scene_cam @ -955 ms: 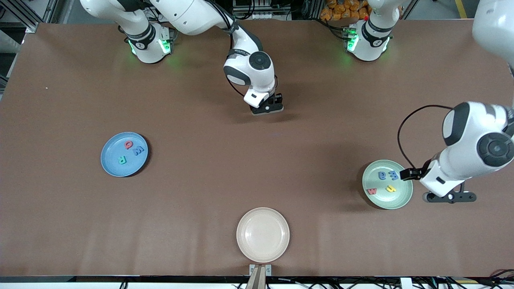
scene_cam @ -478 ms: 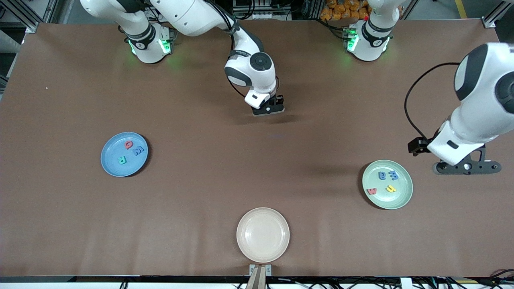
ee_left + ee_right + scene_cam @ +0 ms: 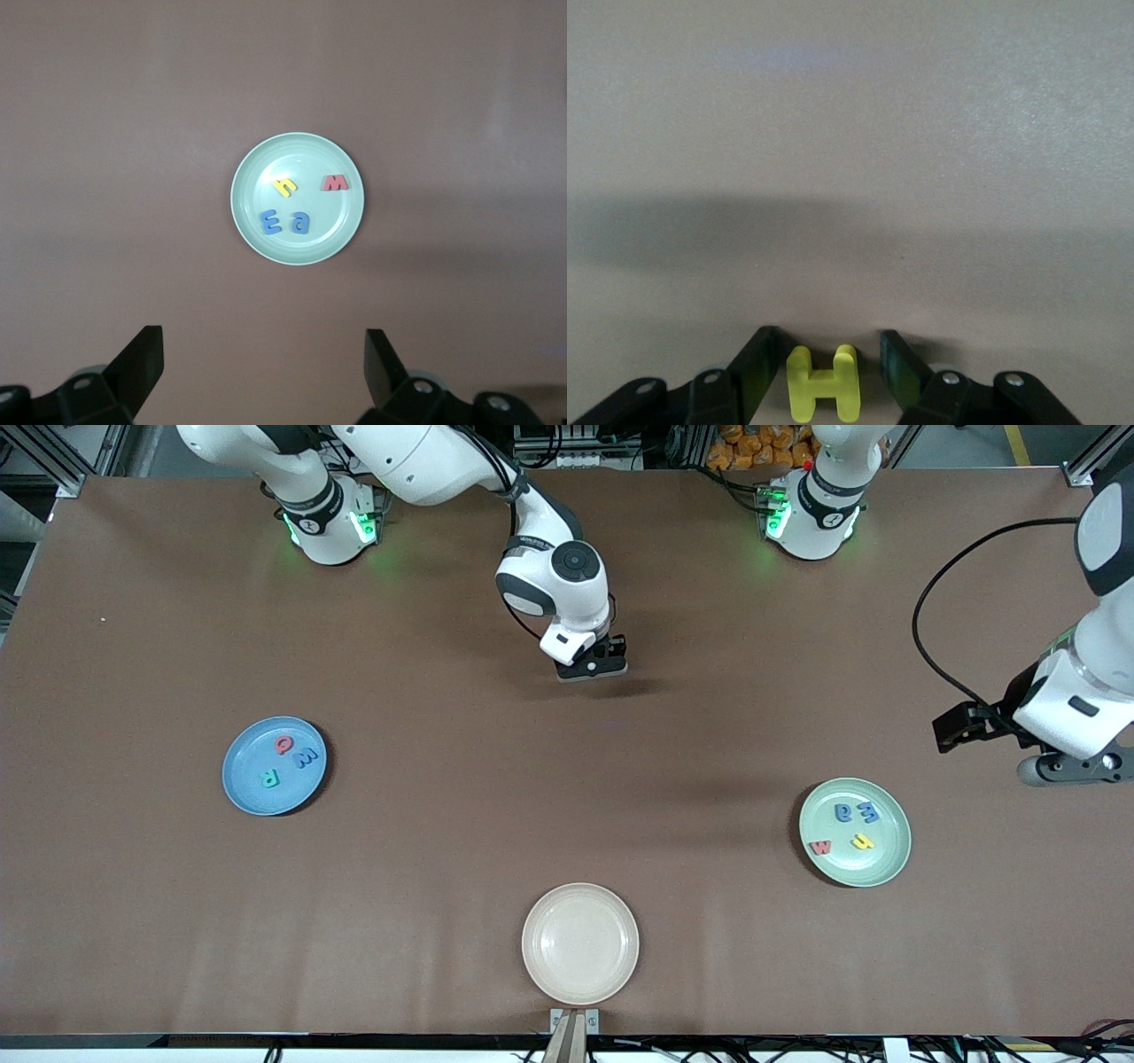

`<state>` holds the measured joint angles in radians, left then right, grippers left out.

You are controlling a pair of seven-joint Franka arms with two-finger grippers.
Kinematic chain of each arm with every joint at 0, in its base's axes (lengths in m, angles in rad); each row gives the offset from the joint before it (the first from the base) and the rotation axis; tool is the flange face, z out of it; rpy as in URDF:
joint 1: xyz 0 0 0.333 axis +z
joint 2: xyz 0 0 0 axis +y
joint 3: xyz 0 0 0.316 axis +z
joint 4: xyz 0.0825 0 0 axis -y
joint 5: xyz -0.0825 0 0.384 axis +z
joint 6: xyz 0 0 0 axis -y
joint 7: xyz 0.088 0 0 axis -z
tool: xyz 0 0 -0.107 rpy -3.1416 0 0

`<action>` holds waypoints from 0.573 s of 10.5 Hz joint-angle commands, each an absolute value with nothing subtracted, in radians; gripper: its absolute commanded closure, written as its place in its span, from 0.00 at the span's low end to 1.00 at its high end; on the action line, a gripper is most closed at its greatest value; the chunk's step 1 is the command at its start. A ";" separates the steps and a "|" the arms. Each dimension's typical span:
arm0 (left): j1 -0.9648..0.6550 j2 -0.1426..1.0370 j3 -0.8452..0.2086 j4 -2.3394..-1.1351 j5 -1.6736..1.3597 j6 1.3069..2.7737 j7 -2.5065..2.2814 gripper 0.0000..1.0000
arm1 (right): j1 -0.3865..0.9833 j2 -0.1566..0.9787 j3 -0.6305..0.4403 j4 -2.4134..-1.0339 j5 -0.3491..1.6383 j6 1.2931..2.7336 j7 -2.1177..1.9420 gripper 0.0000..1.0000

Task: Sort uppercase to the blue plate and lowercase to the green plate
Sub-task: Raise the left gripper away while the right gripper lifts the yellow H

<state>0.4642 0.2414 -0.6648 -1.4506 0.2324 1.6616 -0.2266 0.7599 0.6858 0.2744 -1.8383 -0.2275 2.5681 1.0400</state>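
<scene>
A yellow H point(image 3: 824, 387) lies flat on the table between the fingers of my right gripper point(image 3: 828, 336), which stands open around it, low over the mid-table point(image 3: 592, 669). The front view hides the H. The blue plate point(image 3: 248, 784) holds a red Q point(image 3: 283, 744), a blue W point(image 3: 305, 758) and a green R point(image 3: 269, 778). On the green plate point(image 3: 873, 864) lie a red w point(image 3: 820, 848), a yellow hooked letter point(image 3: 862, 841) and two blue letters point(image 3: 856, 811). My left gripper point(image 3: 1074, 767) hangs open and empty beside that plate point(image 3: 297, 248).
A cream plate point(image 3: 580, 943) with nothing on it sits at the table edge nearest the front camera. Both arm bases stand along the edge farthest from that camera.
My left arm has lifted off the green plate and swung toward its own end of the table. The right gripper has stayed low over the H.
</scene>
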 commanded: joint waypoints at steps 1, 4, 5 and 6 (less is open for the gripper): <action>0.505 0.161 -0.669 -1.463 0.155 1.615 -0.180 0.00 | 0.775 0.709 0.270 -1.813 -0.239 2.559 1.063 0.40; 0.490 0.127 -0.635 -1.465 0.135 1.591 -0.135 0.00 | 0.775 0.697 0.275 -1.812 -0.239 2.516 1.060 0.41; 0.385 0.091 -0.529 -1.474 0.135 1.586 -0.102 0.00 | 0.775 0.695 0.278 -1.810 -0.239 2.510 1.060 0.41; 0.216 0.080 -0.358 -1.474 0.135 1.580 -0.082 0.00 | 0.775 0.695 0.281 -1.809 -0.239 2.505 1.060 0.41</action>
<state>0.3791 0.1311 -0.5294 -1.4499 0.1605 1.5951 -0.1243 0.7635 0.6861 0.2789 -1.8214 -0.2276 2.5254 1.0400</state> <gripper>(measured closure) 0.000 0.405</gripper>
